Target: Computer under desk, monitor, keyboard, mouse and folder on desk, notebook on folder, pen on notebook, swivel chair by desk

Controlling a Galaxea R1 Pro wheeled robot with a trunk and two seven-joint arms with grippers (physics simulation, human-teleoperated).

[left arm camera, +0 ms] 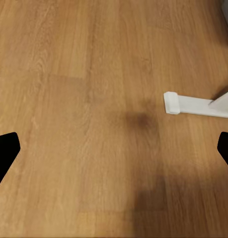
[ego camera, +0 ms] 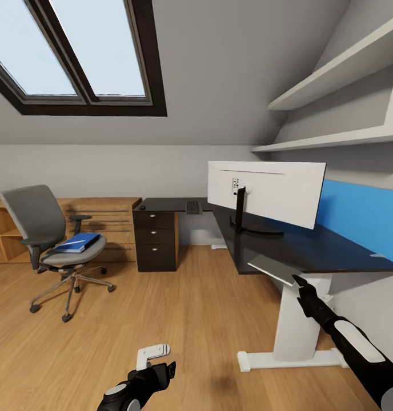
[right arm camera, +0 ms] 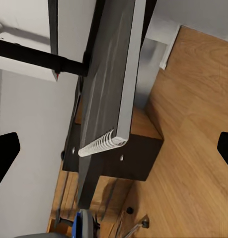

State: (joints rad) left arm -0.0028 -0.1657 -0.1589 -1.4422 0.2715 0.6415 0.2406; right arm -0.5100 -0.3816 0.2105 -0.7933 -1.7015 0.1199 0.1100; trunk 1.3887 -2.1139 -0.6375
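The grey notebook point(ego camera: 272, 269) lies on the front corner of the black desk point(ego camera: 333, 251), jutting past the edge. My right gripper point(ego camera: 300, 282) is at its near end, open; the spiral-bound notebook point(right arm camera: 114, 74) lies between the wide-apart fingertips point(right arm camera: 4, 153). The monitor point(ego camera: 265, 193) stands on the desk, white back toward me. The keyboard point(ego camera: 193, 206) lies on the far wing. The blue folder point(ego camera: 76, 242) rests on the swivel chair point(ego camera: 48, 234) at the left. My left gripper point(ego camera: 153, 359) hangs open over bare floor point(left arm camera: 94, 99). The mouse is by the keyboard, and the pen lies on the folder. The computer is out of view.
The desk's white pedestal leg point(ego camera: 296, 331) and its foot point(left arm camera: 193, 105) stand between my arms. A dark drawer unit point(ego camera: 155, 240) and a low light-wood cabinet point(ego camera: 105, 225) line the back wall. Wall shelves point(ego camera: 333, 80) hang above the desk. Wood floor stretches toward the chair.
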